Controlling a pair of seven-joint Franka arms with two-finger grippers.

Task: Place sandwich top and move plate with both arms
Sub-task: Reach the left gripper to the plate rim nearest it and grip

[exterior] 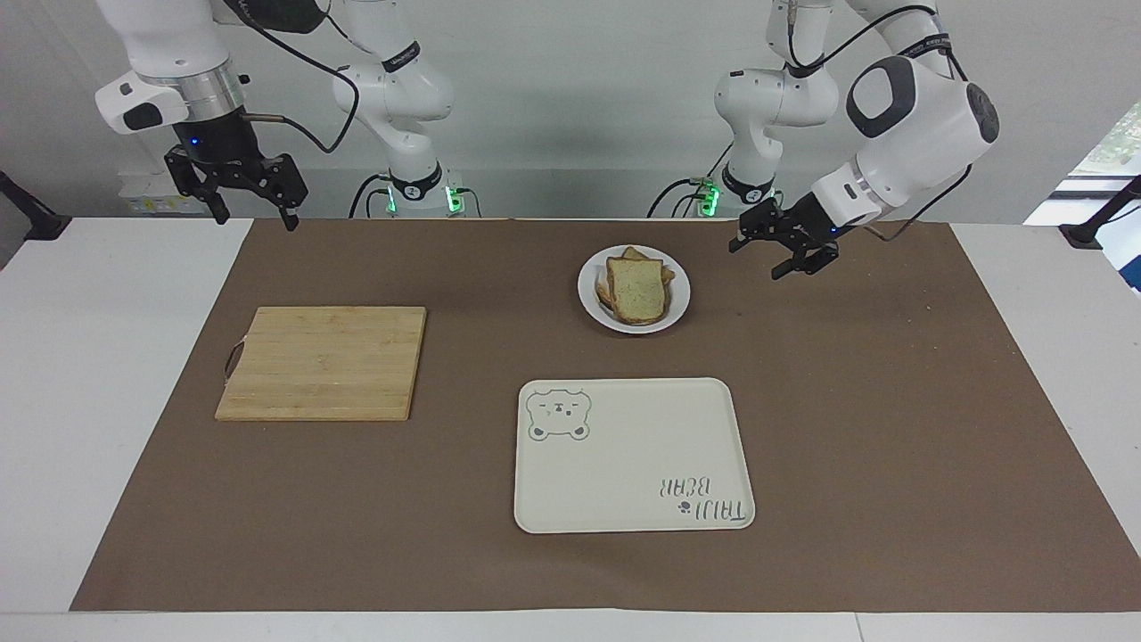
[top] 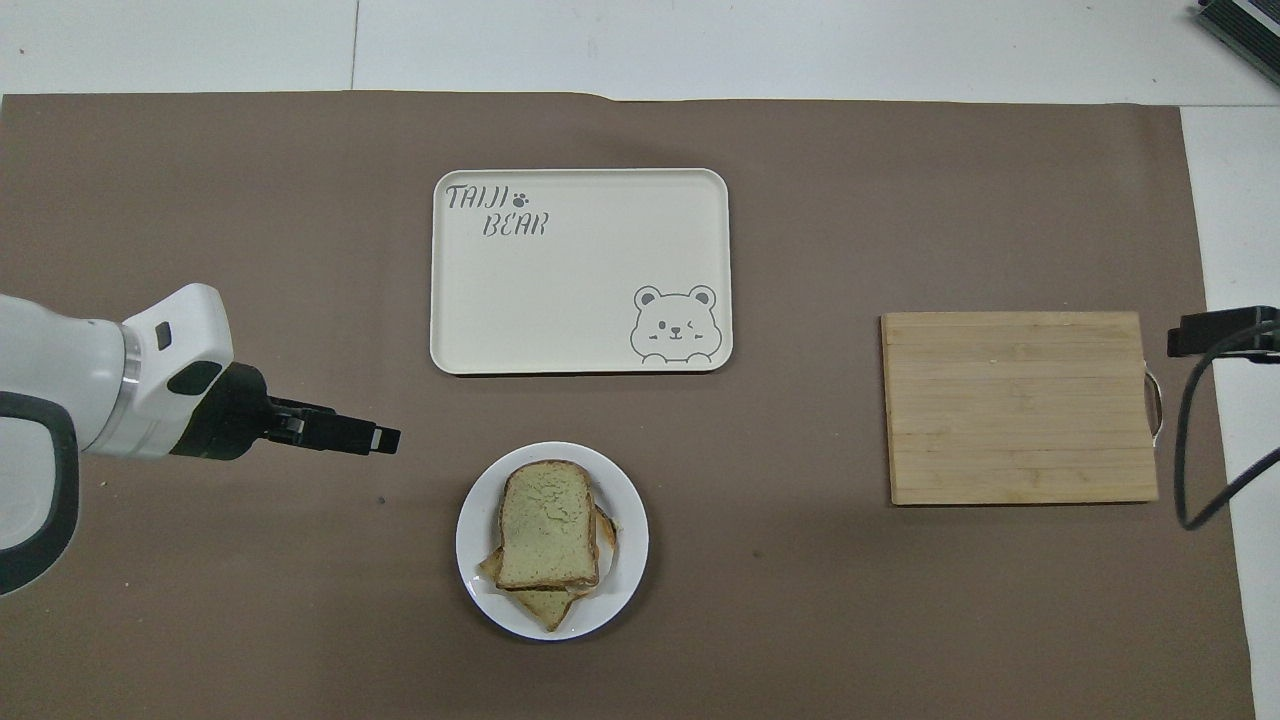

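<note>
The sandwich top, a pale slice with a brown crust, lies on top of other bread on the small white plate. The plate stands on the brown mat, close to the robots. My left gripper hangs open and empty well above the mat beside the plate, toward the left arm's end, its fingers pointing at the plate without touching it. My right gripper hangs open and empty over the mat's edge at the right arm's end, and that arm waits.
A cream tray with a bear drawing lies farther from the robots than the plate. A wooden cutting board lies toward the right arm's end. Brown mat covers the white table.
</note>
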